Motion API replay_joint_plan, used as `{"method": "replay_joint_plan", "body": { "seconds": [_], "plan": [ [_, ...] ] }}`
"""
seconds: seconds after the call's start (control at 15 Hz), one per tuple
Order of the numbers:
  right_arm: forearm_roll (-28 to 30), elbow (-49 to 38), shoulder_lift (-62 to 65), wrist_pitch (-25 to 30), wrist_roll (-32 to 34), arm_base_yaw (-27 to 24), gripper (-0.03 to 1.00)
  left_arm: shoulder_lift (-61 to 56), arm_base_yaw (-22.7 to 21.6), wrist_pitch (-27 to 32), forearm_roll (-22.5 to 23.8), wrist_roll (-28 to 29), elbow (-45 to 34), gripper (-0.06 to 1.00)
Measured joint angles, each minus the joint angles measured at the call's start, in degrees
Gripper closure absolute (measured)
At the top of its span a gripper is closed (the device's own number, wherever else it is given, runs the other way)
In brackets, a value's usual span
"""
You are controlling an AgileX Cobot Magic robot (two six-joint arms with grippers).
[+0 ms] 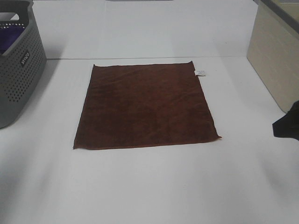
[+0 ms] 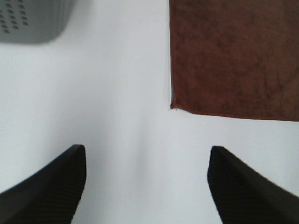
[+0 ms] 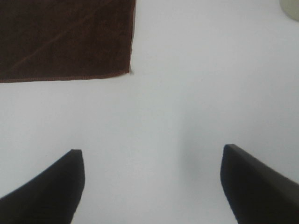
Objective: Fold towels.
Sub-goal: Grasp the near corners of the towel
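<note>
"None of the folding was done," said the first observer. "The towel [image 1: 145, 106] lay spread flat in a single layer near the middle of the white counter [image 1: 149, 186], with no crease or turned-over edge to be seen."

"And the arms?" asked the second.

"Both were on the near side. The left gripper [image 2: 147, 186] had its jaws wide apart over bare counter, near the towel's near-left corner but not touching it. The right gripper [image 3: 152, 186] was likewise spread and empty, near the near-right corner. Every fold, he judged, was left to do, beginning with a grasp of those corners."

"Which way did the cloth lie?"

"It was close to square, so it had no real long axis. Its hems ran roughly along and across the counter, slightly skewed, the near-left corner sitting a little nearer than the near-right. The small white tag [image 1: 200, 72] marked the far-right corner, and a grey basket [image 1: 18, 70] stood well apart on the left."
</note>
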State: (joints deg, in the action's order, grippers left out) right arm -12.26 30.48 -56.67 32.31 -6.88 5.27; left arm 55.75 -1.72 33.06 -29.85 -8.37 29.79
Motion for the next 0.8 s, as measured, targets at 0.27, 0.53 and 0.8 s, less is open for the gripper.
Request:
{"method": "replay_joint_plan", "body": {
  "seconds": [0.27, 0.53, 0.8],
  "plan": [
    [-3.55, 7.62, -12.95, 2.64, 0.0, 0.0, 0.21, 14.67, 0.0, -0.23, -12.72, -10.43, 0.0, 0.25],
    [-5.16, 21.49, -31.0, 11.29, -2.06, -0.46, 0.25, 31.05, 0.0, -0.46, -29.97, -25.38, 1.32, 0.25],
    [-20.68, 24.81, -39.76, 13.35, -15.58, -7.68, 0.28, 38.96, 0.0, -0.29, -38.04, -33.8, 6.13, 0.25]
  ]
}}
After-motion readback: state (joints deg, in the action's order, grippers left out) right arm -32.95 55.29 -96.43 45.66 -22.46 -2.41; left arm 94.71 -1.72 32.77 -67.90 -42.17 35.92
